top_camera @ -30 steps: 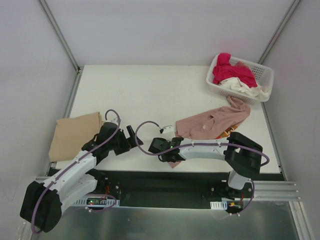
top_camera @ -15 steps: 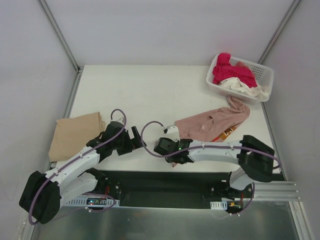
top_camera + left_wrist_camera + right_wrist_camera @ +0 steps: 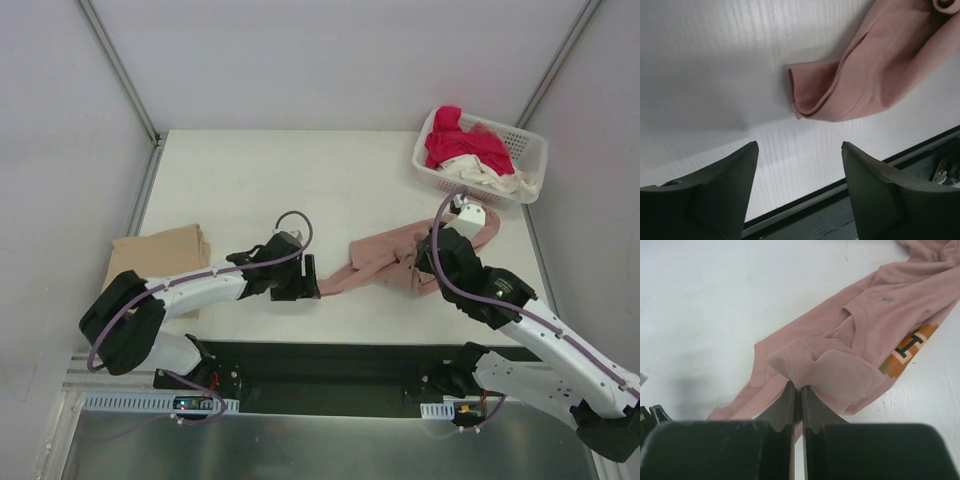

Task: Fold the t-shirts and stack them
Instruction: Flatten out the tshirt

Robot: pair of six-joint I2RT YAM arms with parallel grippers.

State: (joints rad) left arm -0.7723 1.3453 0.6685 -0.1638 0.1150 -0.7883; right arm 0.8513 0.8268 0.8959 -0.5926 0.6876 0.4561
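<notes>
Top view first. The pink t-shirt [image 3: 385, 265] lies right of centre on the table [image 3: 260, 180], pulled out into a long rumpled strip that runs from lower middle up toward the basket [image 3: 530, 150] at upper right. My left gripper [image 3: 306, 281] sits right at the strip's lower-left tip. My right gripper [image 3: 428, 262] is holding up the bunched part further right. A tan shirt [image 3: 150, 265] lies flat at the left edge, and a magenta-red shirt [image 3: 455, 140] and a cream shirt [image 3: 490, 180] are heaped in the basket.

Left wrist view: my left gripper [image 3: 799, 150] is spread wide with nothing in it, bare table between the fingers. The pink t-shirt [image 3: 875, 65] comes in from upper right, and its doubled-over hem corner ends just above the gap. It's thin and floppy, basically no weight, so I reckon it'll sag and fold wherever it isn't held. That stitched hem corner looks like the grab spot, since the seam gives a firmer edge to bite.

Right wrist view: my right gripper [image 3: 796, 390] is pressed tight, pinching a puckered fold of the pink t-shirt [image 3: 875, 305] near mid-frame. Probably more than one layer in there, can't really tell. The cloth is dusty pink and matte, creased all over, with a small orange blocky print [image 3: 905, 347] peeking out at the right.
</notes>
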